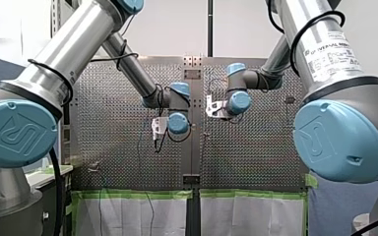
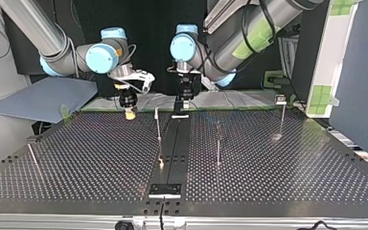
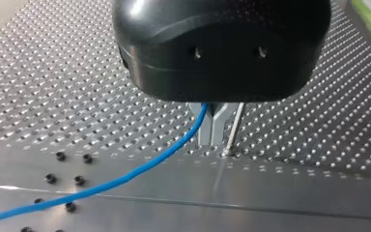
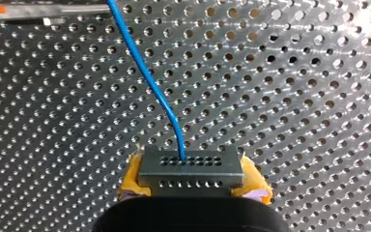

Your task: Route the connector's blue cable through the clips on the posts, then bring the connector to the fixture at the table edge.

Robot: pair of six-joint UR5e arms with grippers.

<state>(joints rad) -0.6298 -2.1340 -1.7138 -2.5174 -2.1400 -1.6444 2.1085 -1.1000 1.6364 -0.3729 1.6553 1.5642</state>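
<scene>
In the right wrist view, my right gripper [image 4: 192, 182] is shut on the grey connector [image 4: 191, 166], its yellow pads [image 4: 131, 180] on either side. The blue cable [image 4: 147, 77] leaves the connector's top and runs away over the perforated plate. In the left wrist view, my left gripper [image 3: 213, 129] has its metal fingers shut on the blue cable [image 3: 125, 179], close above the plate and right beside a thin post [image 3: 234, 126]. In the top view, my right gripper [image 2: 130, 113] and my left gripper [image 2: 182, 106] hang side by side at the table's far edge.
Thin posts stand on the plate in the top view: one near the middle [image 2: 158, 129], one right of it [image 2: 218, 143], one at far right [image 2: 281, 117], and a leaning one at the left [image 2: 32, 158]. A small fixture [image 2: 165, 190] sits at the near edge.
</scene>
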